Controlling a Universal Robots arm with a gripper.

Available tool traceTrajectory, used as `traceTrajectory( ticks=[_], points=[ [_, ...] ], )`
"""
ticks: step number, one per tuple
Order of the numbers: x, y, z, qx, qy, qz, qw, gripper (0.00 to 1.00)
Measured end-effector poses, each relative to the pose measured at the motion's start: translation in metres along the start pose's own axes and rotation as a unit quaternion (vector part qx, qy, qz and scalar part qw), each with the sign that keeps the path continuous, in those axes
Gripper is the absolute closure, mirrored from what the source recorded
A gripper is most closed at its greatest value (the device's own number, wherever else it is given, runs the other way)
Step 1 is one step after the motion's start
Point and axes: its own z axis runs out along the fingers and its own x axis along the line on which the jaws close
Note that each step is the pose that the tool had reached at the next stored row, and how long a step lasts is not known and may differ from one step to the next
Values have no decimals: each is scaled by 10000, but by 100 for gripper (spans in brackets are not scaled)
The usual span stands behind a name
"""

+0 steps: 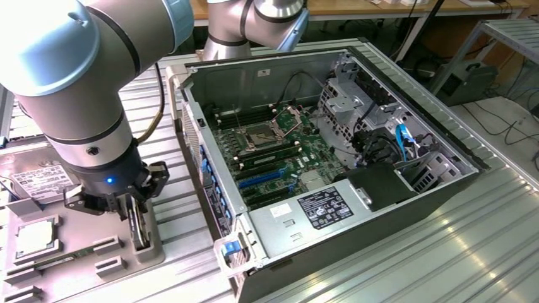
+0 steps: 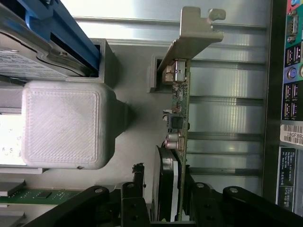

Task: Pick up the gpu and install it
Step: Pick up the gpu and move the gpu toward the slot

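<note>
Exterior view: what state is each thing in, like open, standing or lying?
gpu, upright on edge in its grey holder, not lifted.
gripper, partly open, straddling the gpu.
computer case, lying on its side, side panel off.
hard drive, lying flat, label up.

The Universal Robots arm (image 1: 76,95) comes in from about 11 o'clock of the exterior view, its thick grey links bending down to a dark wrist (image 1: 105,170) with a blue light lit, at about 8 o'clock in that view. The gripper (image 1: 131,206) hangs from the wrist pointing straight down. In the wrist view its black fingers (image 2: 138,194) stand on either side of the gpu (image 2: 182,109).
</note>
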Motion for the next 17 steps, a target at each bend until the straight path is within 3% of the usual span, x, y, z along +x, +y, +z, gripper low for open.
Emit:
traceTrajectory(
  ticks=[1,17],
  points=[
    [0,0,0,0,0,0,10000,67],
    [-29,-1,2,0,2,1,10000,67]
  ],
)
